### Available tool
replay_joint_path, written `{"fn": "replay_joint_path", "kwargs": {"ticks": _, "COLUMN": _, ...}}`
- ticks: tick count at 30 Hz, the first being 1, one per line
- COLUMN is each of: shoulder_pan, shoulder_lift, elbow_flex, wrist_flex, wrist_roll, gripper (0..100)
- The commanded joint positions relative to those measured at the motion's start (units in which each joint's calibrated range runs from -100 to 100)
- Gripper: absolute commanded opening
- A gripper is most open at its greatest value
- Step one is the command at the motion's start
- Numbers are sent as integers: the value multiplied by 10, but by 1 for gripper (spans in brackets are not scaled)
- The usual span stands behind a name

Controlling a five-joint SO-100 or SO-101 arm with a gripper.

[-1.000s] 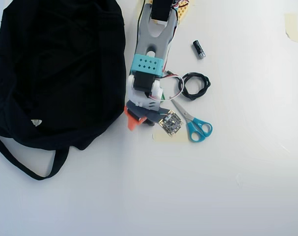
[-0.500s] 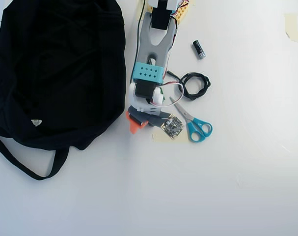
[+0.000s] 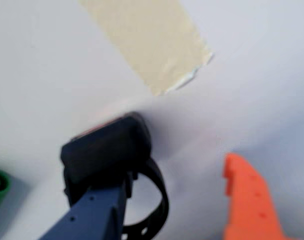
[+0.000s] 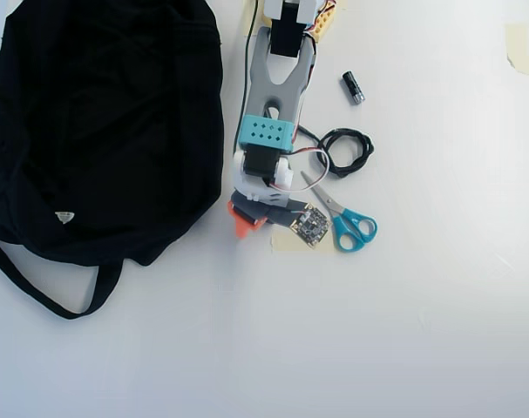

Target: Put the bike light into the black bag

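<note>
Descent toward the table is the change over the last second: in the overhead view the gripper (image 4: 247, 218) sits a touch lower in the picture than it did, slightly farther from the arm's mount, and its orange finger still shows beyond the wrist. The scissors (image 4: 344, 218), the coiled cable (image 4: 347, 151) and the small black cylinder (image 4: 353, 87) lie as they did, and so does the black bag (image 4: 107, 122).

From the wrist view the bike light (image 3: 109, 157) rests on the white tabletop (image 3: 262, 85), its chunky block body up against the blue finger (image 3: 94, 215), which covers part of it, and its strap loop curls out below and to the right. The orange finger (image 3: 249, 200) stands well apart from it, with bare tabletop between, so the fingers are open and gripping nothing. A strip of beige tape (image 3: 152, 40) lies beyond the light.

Judging from this, the descent has brought the light between the two fingers, and the grasp is the step in hand. Closing should trap the block body rather than the thin loop, which could slip. The bag lies just left of the arm in the overhead view, a short carry once the light is held.
</note>
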Motion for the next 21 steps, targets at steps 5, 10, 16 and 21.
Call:
{"fn": "replay_joint_path", "kwargs": {"ticks": 5, "shoulder_pan": -9, "shoulder_lift": -10, "elbow_flex": -29, "wrist_flex": -9, "wrist_roll": 5, "gripper": 7}}
{"fn": "replay_joint_path", "kwargs": {"ticks": 10, "shoulder_pan": -10, "shoulder_lift": -10, "elbow_flex": -29, "wrist_flex": -9, "wrist_roll": 1, "gripper": 2}}
{"fn": "replay_joint_path", "kwargs": {"ticks": 16, "shoulder_pan": -10, "shoulder_lift": -10, "elbow_flex": -29, "wrist_flex": -9, "wrist_roll": -2, "gripper": 2}}
{"fn": "replay_joint_path", "kwargs": {"ticks": 21, "shoulder_pan": -9, "shoulder_lift": -11, "elbow_flex": -29, "wrist_flex": -2, "wrist_roll": -9, "gripper": 2}}
